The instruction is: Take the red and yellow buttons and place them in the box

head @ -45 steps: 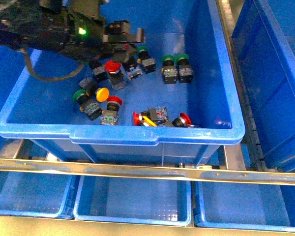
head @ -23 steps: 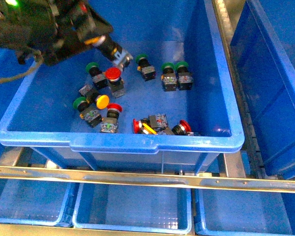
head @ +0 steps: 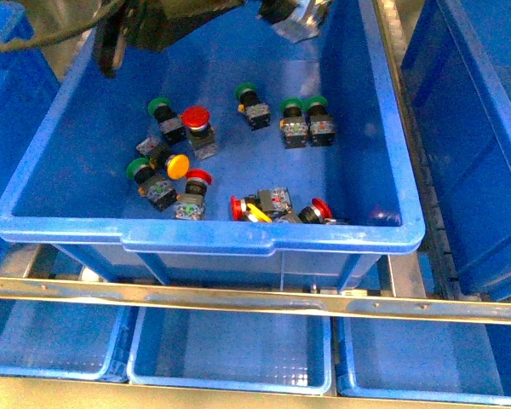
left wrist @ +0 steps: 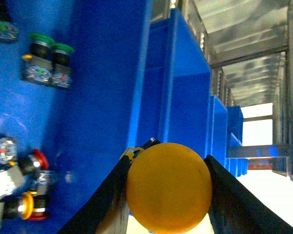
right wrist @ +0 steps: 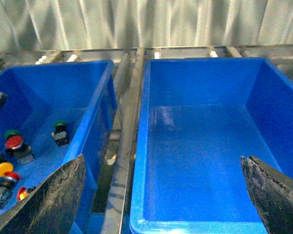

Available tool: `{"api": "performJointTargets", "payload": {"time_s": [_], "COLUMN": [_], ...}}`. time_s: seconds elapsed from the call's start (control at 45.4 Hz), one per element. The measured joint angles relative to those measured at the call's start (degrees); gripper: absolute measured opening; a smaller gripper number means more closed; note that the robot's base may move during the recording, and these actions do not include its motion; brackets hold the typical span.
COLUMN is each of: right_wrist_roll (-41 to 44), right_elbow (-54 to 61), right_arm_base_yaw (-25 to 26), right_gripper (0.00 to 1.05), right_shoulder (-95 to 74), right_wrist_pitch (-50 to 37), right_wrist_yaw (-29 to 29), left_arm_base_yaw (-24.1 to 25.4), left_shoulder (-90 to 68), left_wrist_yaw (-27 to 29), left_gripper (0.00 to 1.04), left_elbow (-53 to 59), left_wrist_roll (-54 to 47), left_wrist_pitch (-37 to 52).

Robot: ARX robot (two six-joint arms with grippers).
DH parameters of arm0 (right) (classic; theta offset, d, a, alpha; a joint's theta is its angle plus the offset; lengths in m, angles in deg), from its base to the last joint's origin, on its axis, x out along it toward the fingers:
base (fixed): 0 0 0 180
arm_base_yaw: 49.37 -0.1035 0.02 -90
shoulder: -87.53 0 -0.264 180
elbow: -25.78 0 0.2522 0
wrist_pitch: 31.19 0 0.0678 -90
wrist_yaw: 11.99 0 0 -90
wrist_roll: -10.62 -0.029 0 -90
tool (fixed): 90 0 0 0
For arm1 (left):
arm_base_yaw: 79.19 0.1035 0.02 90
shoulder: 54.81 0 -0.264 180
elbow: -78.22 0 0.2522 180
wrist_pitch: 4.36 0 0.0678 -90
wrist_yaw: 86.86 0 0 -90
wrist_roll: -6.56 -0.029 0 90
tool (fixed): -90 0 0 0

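Up by the far wall of the stepped-lip blue crate (head: 196,241), left gripper (left wrist: 168,195) clenched on a yellow push-button (left wrist: 168,180), round cap pinched between both black fingers (left wrist: 105,204). Down on the crate floor: two yellow-capped buttons (head: 178,165), several red-capped buttons (head: 195,117), green-capped ones (head: 291,106) among them. Over the deep blue box (right wrist: 200,97), just beside the crate, right gripper (right wrist: 162,165) spread wide.
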Motion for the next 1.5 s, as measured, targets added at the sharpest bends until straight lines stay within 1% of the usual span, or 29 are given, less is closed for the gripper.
{"api": "performJointTargets", "payload": {"time_s": [0.242, 0.463, 0.639, 0.705, 1.036, 1.234, 1.499], "right_wrist_roll": [0.0, 0.0, 0.0, 0.0, 0.0, 0.0, 0.0], "right_elbow": [0.0, 0.02, 0.0, 0.0, 0.02, 0.0, 0.02], "right_arm_base_yaw": [0.0, 0.0, 0.0, 0.0, 0.0, 0.0, 0.0], "right_gripper": [0.97, 0.97, 0.97, 0.97, 0.97, 0.97, 0.97], "right_shoulder": [0.0, 0.0, 0.0, 0.0, 0.0, 0.0, 0.0], "right_wrist_pitch": [0.0, 0.0, 0.0, 0.0, 0.0, 0.0, 0.0], "right_wrist_yaw": [0.0, 0.0, 0.0, 0.0, 0.0, 0.0, 0.0], "left_arm_base_yaw": [-7.56, -11.32, -14.1, -14.84, -18.27, -20.44, -20.98], "left_shoulder": [-4.61, -8.5, -12.02, -13.53, -19.23, -22.45, -24.06], "left_wrist_yaw": [1.33, 2.73, 4.31, 4.76, 7.17, 7.34, 7.37], "left_gripper": [0.35, 0.35, 0.35, 0.35, 0.35, 0.35, 0.35], "left_elbow": [-8.13, -11.41, -12.72, -13.31, -19.87, -23.85, -24.79], "left_wrist_roll": [4.22, 7.43, 12.09, 13.68, 16.96, 17.88, 18.21], "left_wrist_pitch": [-0.48, 0.85, 4.87, 6.21, 5.6, 5.05, 5.7]}}
